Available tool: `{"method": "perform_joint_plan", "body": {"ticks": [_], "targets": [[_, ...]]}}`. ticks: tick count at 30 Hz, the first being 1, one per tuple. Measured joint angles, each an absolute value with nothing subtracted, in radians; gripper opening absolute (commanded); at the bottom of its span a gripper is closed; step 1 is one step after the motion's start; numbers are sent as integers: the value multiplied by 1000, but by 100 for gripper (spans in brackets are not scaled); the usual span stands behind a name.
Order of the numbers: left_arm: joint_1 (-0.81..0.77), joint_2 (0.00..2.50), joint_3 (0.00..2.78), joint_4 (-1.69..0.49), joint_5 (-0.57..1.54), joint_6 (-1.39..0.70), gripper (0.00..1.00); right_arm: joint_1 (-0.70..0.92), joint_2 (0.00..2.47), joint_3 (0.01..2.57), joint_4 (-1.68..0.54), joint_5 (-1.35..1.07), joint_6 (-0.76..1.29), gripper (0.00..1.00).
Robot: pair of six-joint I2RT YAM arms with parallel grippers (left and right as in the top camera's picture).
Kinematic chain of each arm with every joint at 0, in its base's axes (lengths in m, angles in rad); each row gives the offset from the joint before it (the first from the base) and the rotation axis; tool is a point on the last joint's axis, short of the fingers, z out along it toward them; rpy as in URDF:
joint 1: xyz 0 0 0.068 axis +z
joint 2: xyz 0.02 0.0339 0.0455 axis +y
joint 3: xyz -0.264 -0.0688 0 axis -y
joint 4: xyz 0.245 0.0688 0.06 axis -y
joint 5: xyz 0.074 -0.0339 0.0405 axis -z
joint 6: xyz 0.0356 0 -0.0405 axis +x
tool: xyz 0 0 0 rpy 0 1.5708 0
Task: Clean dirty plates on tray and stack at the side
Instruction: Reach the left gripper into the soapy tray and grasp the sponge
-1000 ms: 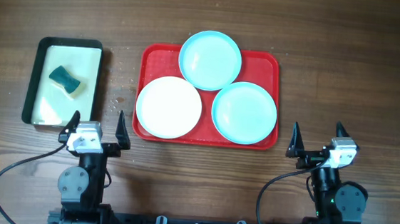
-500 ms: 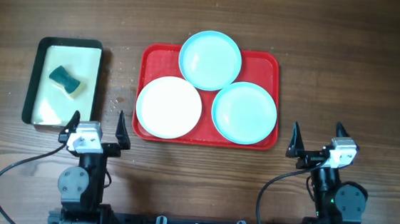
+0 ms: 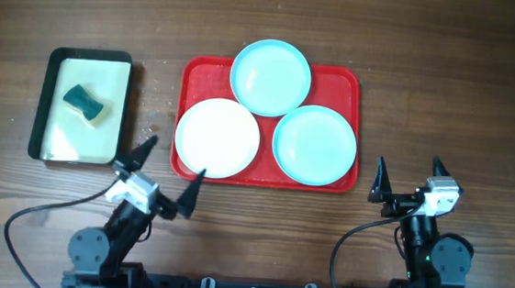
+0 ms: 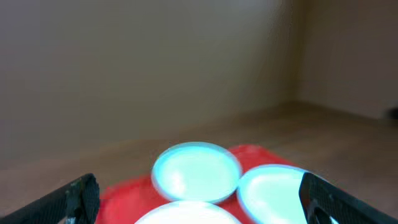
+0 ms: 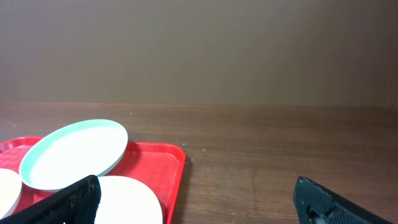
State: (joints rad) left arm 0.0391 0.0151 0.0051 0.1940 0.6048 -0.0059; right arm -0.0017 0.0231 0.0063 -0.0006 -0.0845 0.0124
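A red tray (image 3: 194, 69) lies mid-table with three plates on it. A white plate (image 3: 217, 138) is at its front left, a turquoise plate (image 3: 271, 77) at the back overhanging the rim, and a second turquoise plate (image 3: 314, 145) at the front right. My left gripper (image 3: 169, 167) is open and empty just in front of the tray's front left corner, turned toward the plates. The blurred left wrist view shows the back plate (image 4: 196, 172) and the tray (image 4: 127, 188). My right gripper (image 3: 410, 178) is open and empty, right of the tray's front right corner. The right wrist view shows the tray (image 5: 155, 167).
A dark-rimmed cream pan (image 3: 50, 142) stands at the left with a green sponge (image 3: 86, 104) in it. Bare wooden table (image 3: 455, 95) lies right of the tray. Black cables loop from both grippers back toward the arm bases.
My left gripper has swung up and to the right, turning toward the white plate at the tray's front left corner. The right arm and the plates have not moved.
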Motion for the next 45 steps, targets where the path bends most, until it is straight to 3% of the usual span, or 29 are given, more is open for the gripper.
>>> {"method": "perform_joint_plan", "body": {"ticks": [4,7,10,15,20,23,29,35,38,45], "targets": [[39,14,6,482,707,-81,100,-2,23,6,-1,-84,13,100],[39,14,11,560,686,-115,100,-2,23,6,-1,-84,13,100],[40,62,109,396,567,-116,100,-2,23,6,-2,-84,12,100],[78,641,673,-223,262,-23,100,-2,29,6,-1,-84,12,100],[96,1079,976,-479,262,-13,100,-2,29,6,-1,-84,13,100],[196,1295,1226,-734,262,-74,100,-2,28,6,-3,-84,12,100],[396,1472,1376,-763,229,-171,100,-2,29,6,-1,-84,12,100],[416,1539,1393,-823,142,-326,100,-2,29,6,-1,-84,12,100],[434,1644,1436,-898,43,-408,100,-2,29,6,-1,-84,13,100],[445,1991,1444,-823,-117,-514,100,-2,29,6,-1,-84,12,100]]}}
